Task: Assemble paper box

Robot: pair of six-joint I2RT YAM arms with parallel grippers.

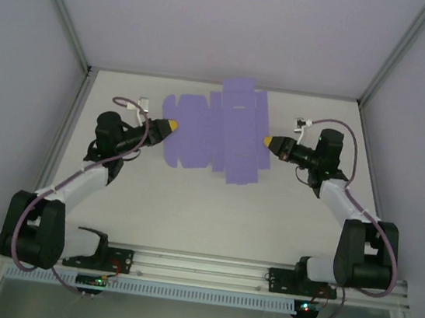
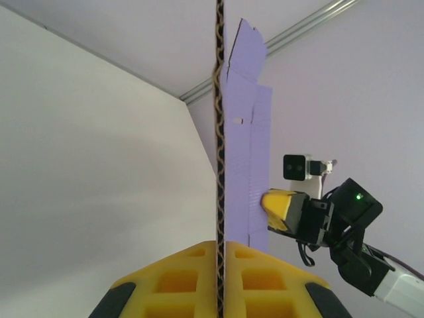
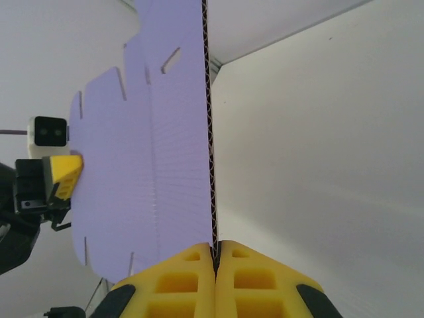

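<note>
White table, bare work surface, both arm bases at its near edge; paper box, lavender-purple corrugated card, an unfolded die-cut sheet with flaps and tabs, spread flat above the far middle of the table, its broad faces level with the surface, held well clear of it in the air; not yet a container, nothing lies on it; the sheet spans left to right between the two tools, taller flapped half toward the right arm, lower rounded half toward the left; left gripper, clamped tight on the sheet's left edge, card seen end-on between its yellow fingers; right gripper, likewise pinched on the opposite right edge, its fingers meeting on the fluted edge; each arm is equally near its own side, tips pointing inward at one another across the card; slots, small cuts along the flap margins, unengaged; judgement: folding has yet to begin
</note>
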